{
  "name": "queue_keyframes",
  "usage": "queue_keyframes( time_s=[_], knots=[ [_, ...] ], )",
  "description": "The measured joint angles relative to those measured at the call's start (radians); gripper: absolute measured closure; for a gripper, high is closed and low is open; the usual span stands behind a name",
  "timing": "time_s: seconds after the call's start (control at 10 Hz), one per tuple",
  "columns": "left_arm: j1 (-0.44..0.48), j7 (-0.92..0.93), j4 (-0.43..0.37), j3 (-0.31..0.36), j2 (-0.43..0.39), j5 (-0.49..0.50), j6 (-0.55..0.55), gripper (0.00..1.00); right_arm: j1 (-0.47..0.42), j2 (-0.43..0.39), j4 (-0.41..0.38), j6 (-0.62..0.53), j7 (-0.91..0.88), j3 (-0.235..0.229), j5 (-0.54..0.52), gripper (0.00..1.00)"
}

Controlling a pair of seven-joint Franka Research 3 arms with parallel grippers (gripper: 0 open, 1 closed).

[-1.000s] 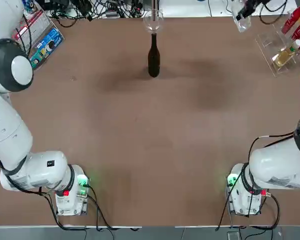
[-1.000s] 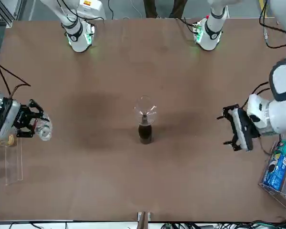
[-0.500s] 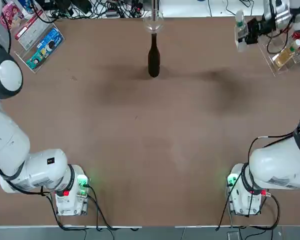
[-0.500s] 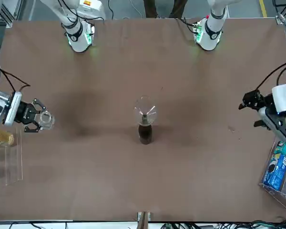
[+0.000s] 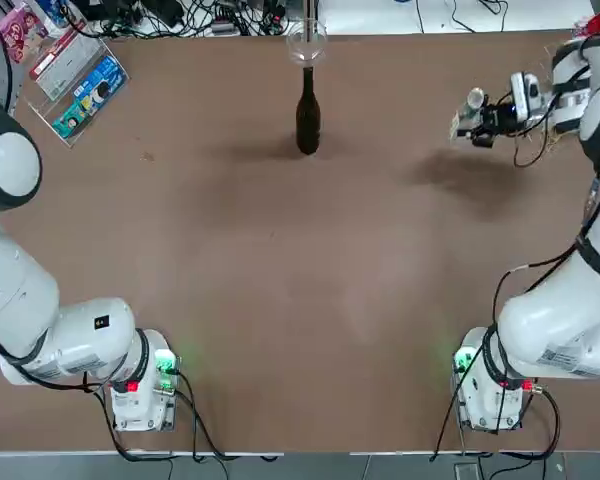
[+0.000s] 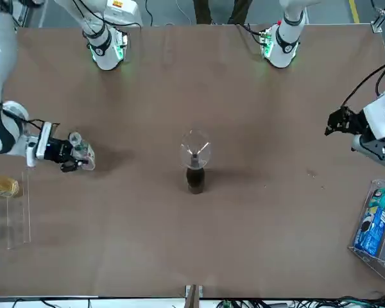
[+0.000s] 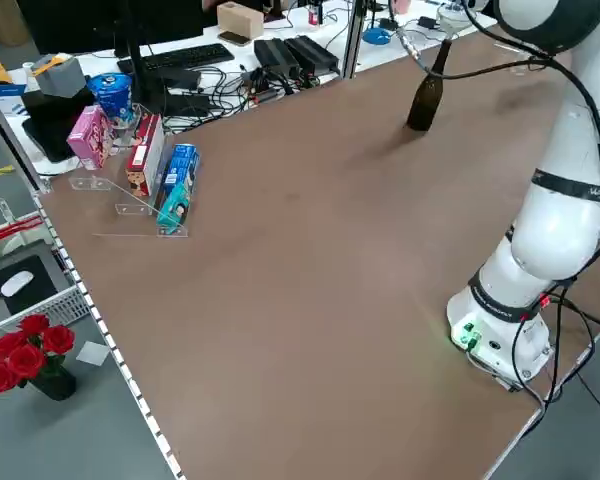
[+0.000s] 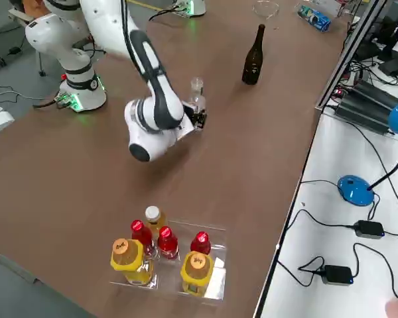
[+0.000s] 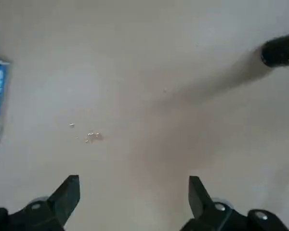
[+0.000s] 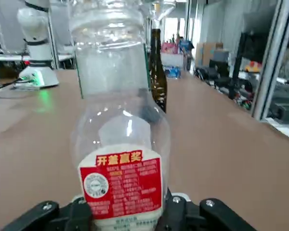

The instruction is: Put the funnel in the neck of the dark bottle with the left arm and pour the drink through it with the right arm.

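Clamped on the drink [image 10: 119, 144] by the right gripper [image 6: 70, 154], jaws closed on its lower body, label facing the wrist camera, the neck pointing up. In the top view held above the table [image 5: 280, 260] at about 2 o'clock, well apart from the bottle, which stands upright at about 12 o'clock near the far edge. Funnel [image 6: 195, 151] seated in the bottle's neck, cone up. Left gripper [image 9: 134, 192] with jaws wide apart and nothing between them, hovering over bare table; seen in the front view at 3 o'clock, near the blue packet [image 6: 374, 221] in its clear tray. Rack of yellow and red bottles [image 8: 166, 255] at the table's right side.
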Motion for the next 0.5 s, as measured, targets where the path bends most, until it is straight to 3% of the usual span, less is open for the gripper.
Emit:
queue_keyframes(
  time_s=[0.3, 0.5],
  knots=[
    [0.033, -0.069, -0.021, 0.018, -0.052, 0.005, 0.007, 0.01, -0.013, 0.078, -0.033, -0.045, -0.03, -0.036, 0.023, 0.58],
    [-0.019, -0.139, -0.067, 0.082, -0.114, 0.005, 0.007, 0.01, -0.031, 0.086, -0.08, -0.049, -0.038, -0.046, 0.052, 0.58]
  ],
)
